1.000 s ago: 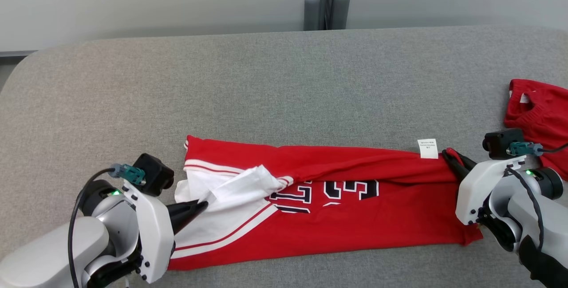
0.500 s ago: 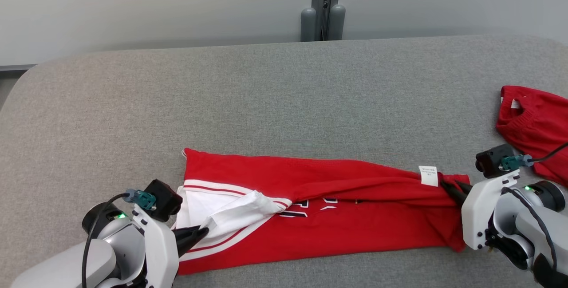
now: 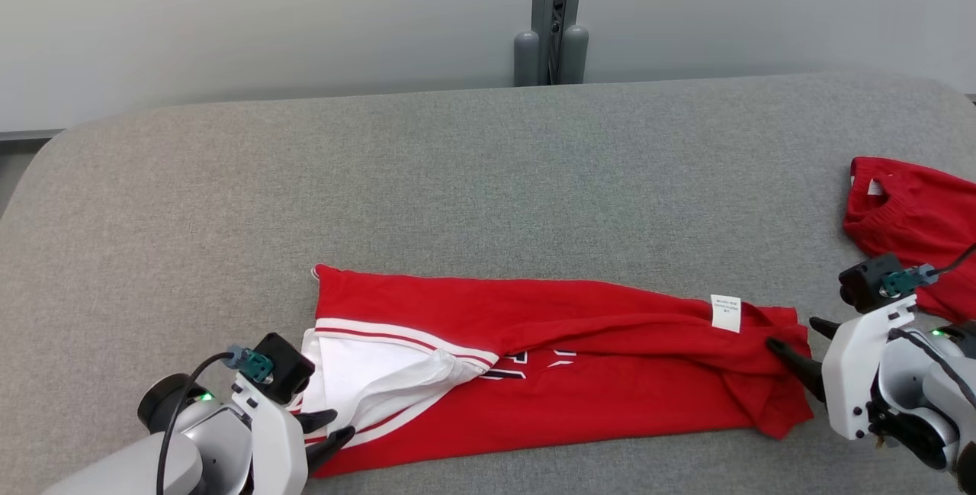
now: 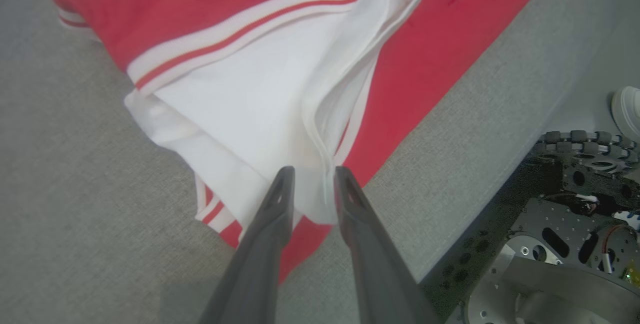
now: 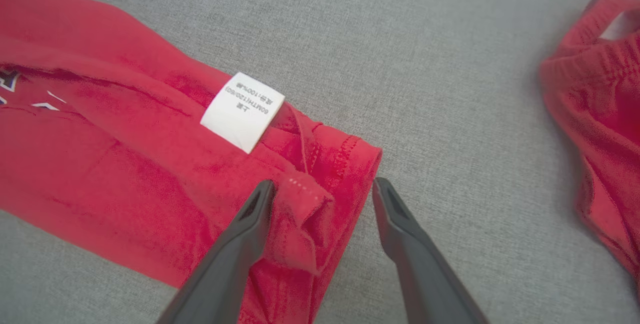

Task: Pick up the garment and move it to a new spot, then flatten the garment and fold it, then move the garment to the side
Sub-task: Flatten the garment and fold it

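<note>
**Jersey laid lengthwise, both end effectors unclamped at its ends**

The red garment (image 3: 595,373) lies along the near edge of the grey counter (image 3: 457,175), stretched left to right. Its far layer is turned toward me over most of the black-and-white lettering. I read that as a lengthwise fold, still creased near the white label (image 3: 725,312).

At the left end the white inner face (image 3: 366,373) is exposed. My left end effector (image 3: 326,431) sits there with its jaws a little apart. White cloth lies between them, but it does not look pinched.

My right end effector (image 3: 793,332) has its jaws wide apart, astride the bunched red hem corner, gripping nothing.

In my judgement, one end effector at each end suits tensioning and flattening, and the bunched right corner needs attention first.

A second red garment (image 3: 915,213) lies well apart at the far right. No container is involved.
</note>
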Tool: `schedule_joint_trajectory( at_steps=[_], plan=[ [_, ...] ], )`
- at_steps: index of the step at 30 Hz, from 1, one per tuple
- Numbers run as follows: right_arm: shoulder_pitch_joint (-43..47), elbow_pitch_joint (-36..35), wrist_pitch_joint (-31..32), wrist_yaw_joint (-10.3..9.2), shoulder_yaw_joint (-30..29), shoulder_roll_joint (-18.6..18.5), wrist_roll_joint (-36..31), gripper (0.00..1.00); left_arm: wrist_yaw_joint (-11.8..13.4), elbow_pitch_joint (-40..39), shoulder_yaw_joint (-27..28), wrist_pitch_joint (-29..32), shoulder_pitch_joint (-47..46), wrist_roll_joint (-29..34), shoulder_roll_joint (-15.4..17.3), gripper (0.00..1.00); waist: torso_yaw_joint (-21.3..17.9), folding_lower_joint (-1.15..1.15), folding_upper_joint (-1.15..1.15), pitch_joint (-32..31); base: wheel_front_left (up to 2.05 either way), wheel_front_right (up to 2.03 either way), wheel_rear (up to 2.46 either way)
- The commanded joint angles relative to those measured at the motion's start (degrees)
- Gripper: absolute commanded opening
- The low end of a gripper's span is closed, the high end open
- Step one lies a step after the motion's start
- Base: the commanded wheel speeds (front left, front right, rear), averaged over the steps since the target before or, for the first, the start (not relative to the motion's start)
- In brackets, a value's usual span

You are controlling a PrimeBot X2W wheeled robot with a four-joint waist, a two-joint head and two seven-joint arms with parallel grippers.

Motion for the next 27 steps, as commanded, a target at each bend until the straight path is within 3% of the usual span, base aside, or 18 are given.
schedule_joint_trajectory(
  at_steps=[1,3,4,11,19,22,27],
  plan=[
    [0.9,-0.31,0.52,0.11,-0.48,-0.89,0.33,1.0,0.3,0.4,0.08,0.09,1.11,0.45,-0.04,0.42,0.02,0.0,0.0,-0.44,0.0,0.0,0.0],
    [0.71,-0.03,-0.01,0.11,-1.36,-1.53,0.21,1.0,0.64,0.72,0.08,0.08,1.2,0.51,-0.12,0.49,0.07,0.0,0.0,-0.88,0.0,0.0,0.0],
    [0.65,0.25,-1.02,0.11,-2.63,-1.84,0.0,1.0,1.53,1.05,0.56,-0.68,1.18,0.52,-0.2,1.0,0.11,0.0,0.0,-1.33,0.0,0.0,0.0],
    [0.27,3.36,-9.63,0.11,-9.12,-0.92,-2.09,1.0,5.98,2.65,4.17,-6.51,1.39,0.18,-1.48,1.0,0.26,0.0,0.0,-2.53,0.0,0.0,0.0],
    [2.32,7.02,-18.07,0.11,-17.77,2.77,-4.35,1.0,11.2,5.88,10.2,-19.03,2.8,-0.25,-4.44,1.0,0.54,0.0,0.0,-3.76,0.0,0.0,0.0],
    [3.53,7.36,-18.83,0.1,-23.34,4.03,-5.77,1.0,12.6,7.08,11.69,-23.83,4.14,-0.49,-6.24,1.0,0.67,0.0,0.0,-4.1,0.0,0.0,0.0],
    [8.47,3.18,-18.79,0.11,-37.98,6.46,-11.25,1.0,15.55,8.4,16.36,-28.4,6.28,0.7,-9.47,1.0,0.85,0.0,0.0,-4.33,0.0,0.0,0.0]
  ],
)
